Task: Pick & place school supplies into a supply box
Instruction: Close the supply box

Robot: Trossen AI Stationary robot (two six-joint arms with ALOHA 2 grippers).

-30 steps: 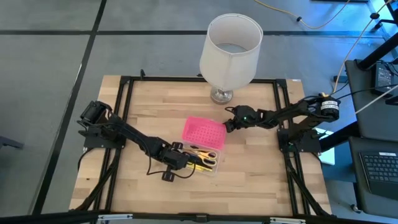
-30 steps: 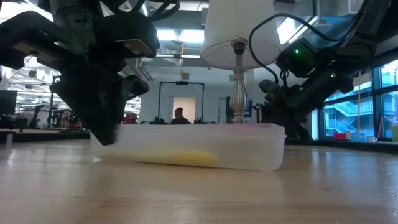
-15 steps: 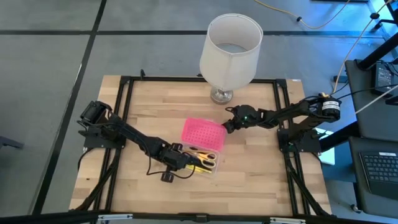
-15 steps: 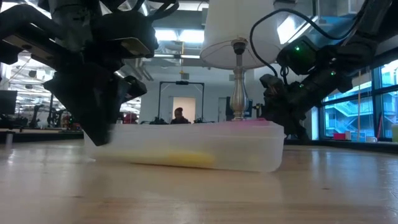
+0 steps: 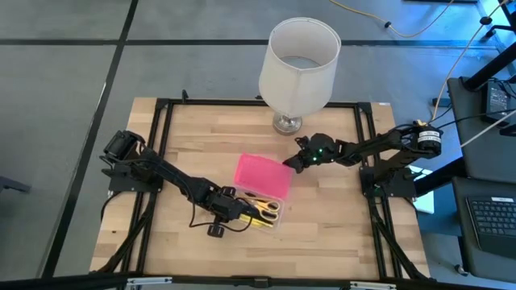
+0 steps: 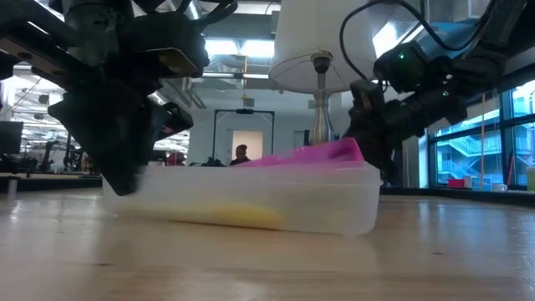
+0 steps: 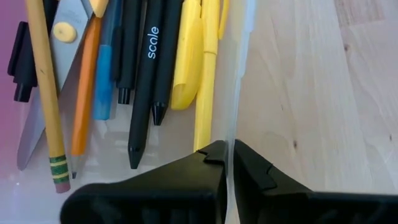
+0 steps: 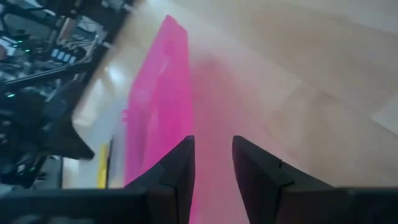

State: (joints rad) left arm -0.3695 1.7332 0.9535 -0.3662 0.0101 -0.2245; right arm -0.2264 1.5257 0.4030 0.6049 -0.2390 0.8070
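1. A pale wooden surface (image 5: 322,209) carries a tall white lampshade lamp (image 5: 298,60).
2. In front of the lamp lies the clear plastic supply box (image 5: 256,208), its bright pink lid (image 5: 262,176) tilted up.
3. The right claw (image 5: 295,163), part open, pushes against the lid.
4. The left claw (image 7: 227,152) pinches the box's clear wall farthest from the lamp.
5. Inside lie a yellow pencil (image 7: 43,93), yellow-handled scissors (image 5: 266,209) and a black pen marked "scale" (image 7: 149,81).
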